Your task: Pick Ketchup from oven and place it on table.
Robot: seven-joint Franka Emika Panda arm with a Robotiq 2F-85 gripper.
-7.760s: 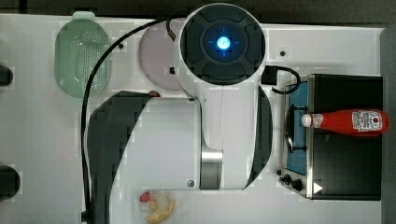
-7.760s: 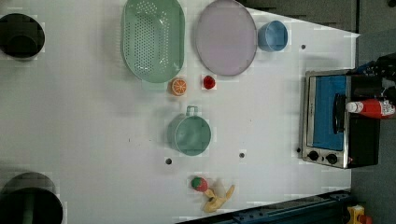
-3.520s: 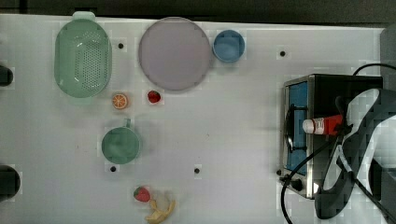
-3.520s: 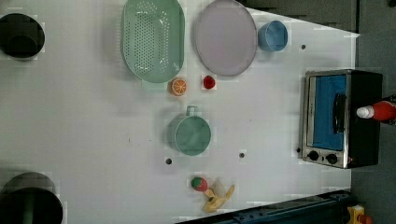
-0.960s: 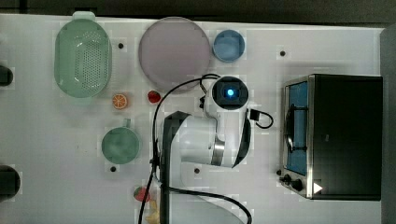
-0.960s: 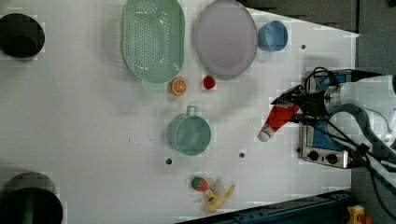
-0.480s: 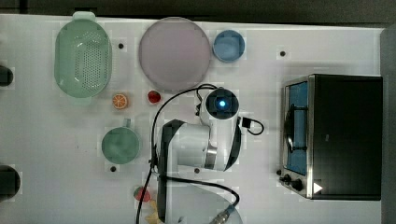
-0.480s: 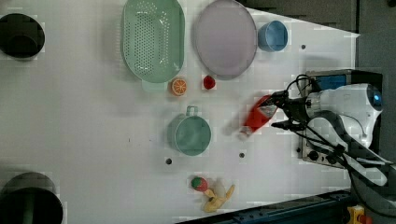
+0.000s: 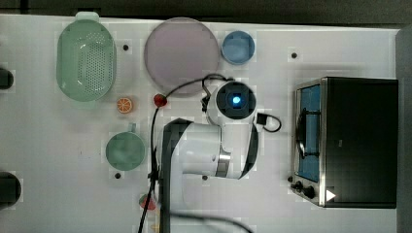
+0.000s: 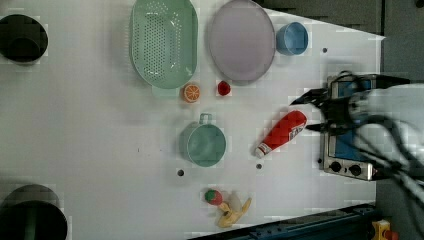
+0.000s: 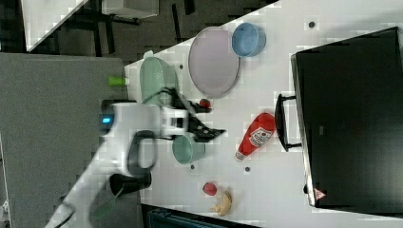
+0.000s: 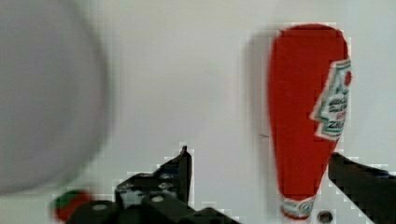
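The jaws stand spread wide with nothing between them: the gripper has let go, its dark fingers clear of the bottle in the wrist view. A moment ago, in the left view, the ketchup hung tilted in the gripper's hold just off the oven's front; now it lies on its side on the table, free of the arm. It rests at a slant in the left view, white cap toward the lower left and red base toward the upper right, near the oven and to the right of the green mug. In the right view the ketchup lies just beside the oven's handle, apart from it, with the mug to the right view's left.

The top view's oven carries nothing on its black top, where the bottle lay several seconds ago. The arm covers the middle of the table in the top view.

The change means the placing step looks done: the bottle is off the oven, down on the tabletop and released. What seems left is only for the arm to draw away without nudging the bottle, which, lying on its round side, could roll if brushed.
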